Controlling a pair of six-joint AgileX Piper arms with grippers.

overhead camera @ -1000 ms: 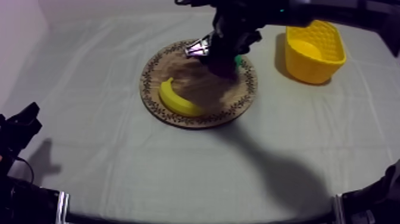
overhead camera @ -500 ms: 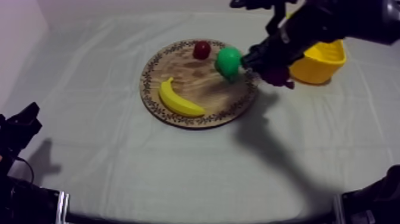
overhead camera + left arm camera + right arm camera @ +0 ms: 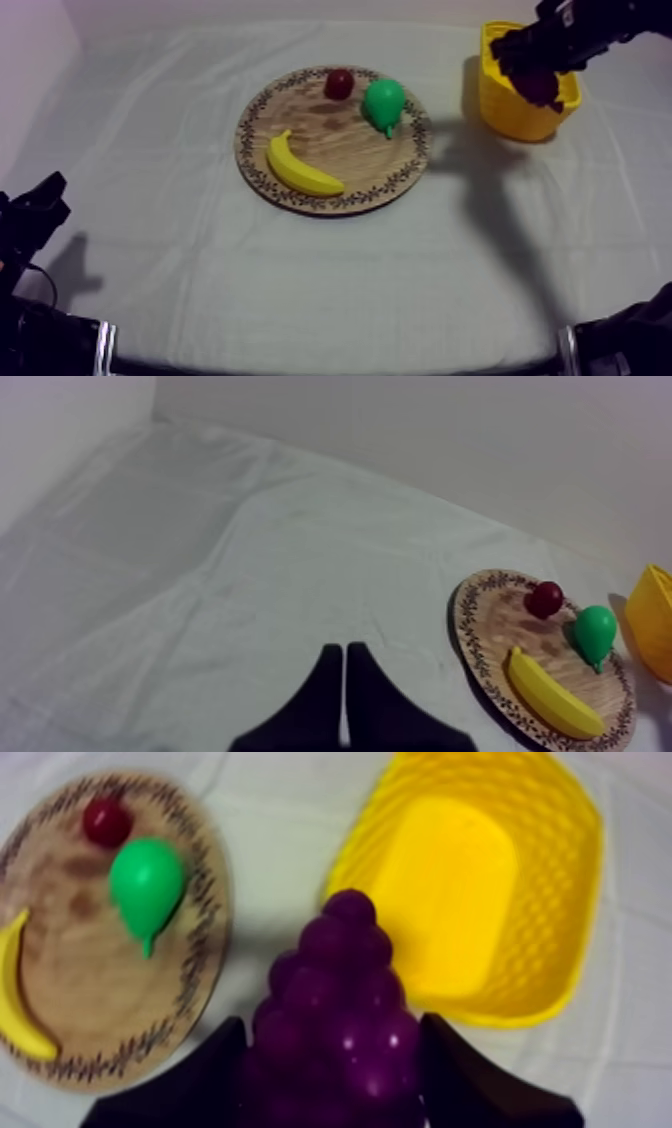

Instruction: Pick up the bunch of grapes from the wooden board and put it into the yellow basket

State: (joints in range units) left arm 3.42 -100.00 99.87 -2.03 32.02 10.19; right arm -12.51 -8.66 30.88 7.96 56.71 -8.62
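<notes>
Clamped on the bunch of grapes (image 3: 345,967), the right tool (image 3: 333,1062) had left the wooden board (image 3: 330,140); now at the yellow basket (image 3: 590,882).

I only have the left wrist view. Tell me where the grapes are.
Observer: The grapes are off the board, held between the fingers of the right gripper.
Operator: Give me their position relative to the basket.
Observer: In the top view the right gripper holds them above the basket, over its opening and not lowered in.
Operator: Report what's inside the basket.
Observer: Nothing that I can see. In the right wrist view its floor is bare yellow.
</notes>
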